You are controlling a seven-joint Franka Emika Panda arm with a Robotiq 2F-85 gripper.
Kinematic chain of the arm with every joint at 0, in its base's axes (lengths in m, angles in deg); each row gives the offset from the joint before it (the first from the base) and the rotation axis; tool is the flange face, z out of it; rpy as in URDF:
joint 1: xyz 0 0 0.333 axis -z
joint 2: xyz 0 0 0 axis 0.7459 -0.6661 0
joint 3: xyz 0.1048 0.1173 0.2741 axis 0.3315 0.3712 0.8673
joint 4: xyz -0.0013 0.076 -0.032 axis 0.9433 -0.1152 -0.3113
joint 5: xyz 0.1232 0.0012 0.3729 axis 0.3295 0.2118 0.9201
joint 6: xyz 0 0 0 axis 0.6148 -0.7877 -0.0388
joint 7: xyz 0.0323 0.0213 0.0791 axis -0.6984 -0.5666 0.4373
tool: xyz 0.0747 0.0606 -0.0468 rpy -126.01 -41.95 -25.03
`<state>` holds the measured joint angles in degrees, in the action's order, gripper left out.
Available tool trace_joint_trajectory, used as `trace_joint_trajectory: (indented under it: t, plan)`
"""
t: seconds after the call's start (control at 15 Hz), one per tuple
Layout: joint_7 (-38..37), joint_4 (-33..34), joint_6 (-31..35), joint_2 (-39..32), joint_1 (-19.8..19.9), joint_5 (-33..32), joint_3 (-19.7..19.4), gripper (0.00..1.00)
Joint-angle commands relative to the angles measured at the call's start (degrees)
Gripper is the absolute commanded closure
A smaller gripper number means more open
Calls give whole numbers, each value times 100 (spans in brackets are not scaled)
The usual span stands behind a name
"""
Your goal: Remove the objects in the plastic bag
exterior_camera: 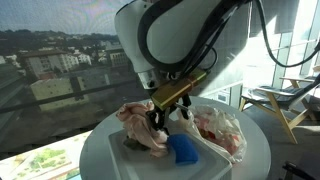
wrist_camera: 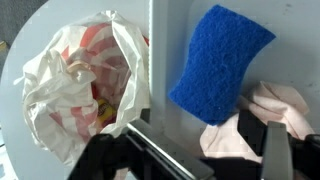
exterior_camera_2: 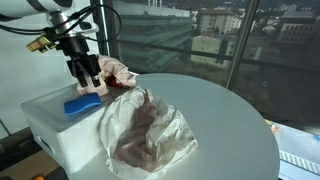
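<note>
The plastic bag point(wrist_camera: 75, 85) lies crumpled on the round white table point(exterior_camera_2: 230, 120), and reddish patches show through its film; it shows in both exterior views point(exterior_camera: 222, 130) point(exterior_camera_2: 145, 128). The bright blue rounded item point(wrist_camera: 220, 62) point(exterior_camera: 183, 150) point(exterior_camera_2: 82, 103) rests outside the bag on a white box. Beside it lies the pinkish-beige cloth point(wrist_camera: 270, 105) point(exterior_camera: 138, 125) point(exterior_camera_2: 115, 72). My gripper point(wrist_camera: 215, 160) point(exterior_camera: 163, 118) point(exterior_camera_2: 86, 72) hangs over the cloth, open. Its fingers stand wide apart with a fold of cloth lying loose between them.
The white box point(exterior_camera_2: 45, 125) stands on the tabletop. Large windows surround the spot, and a chair point(exterior_camera: 280, 100) stands behind the table. The robot's bulky white arm point(exterior_camera: 180, 35) fills the space above.
</note>
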<state>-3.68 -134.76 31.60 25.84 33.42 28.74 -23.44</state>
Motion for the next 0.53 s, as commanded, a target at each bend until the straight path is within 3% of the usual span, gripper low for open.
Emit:
trace_joint_trajectory:
  t: [0.0,0.47]
  plan:
    - [-75,-65,-215,463,21,75,-134,0]
    - [-680,-841,-369,1359,408,220,-394,0]
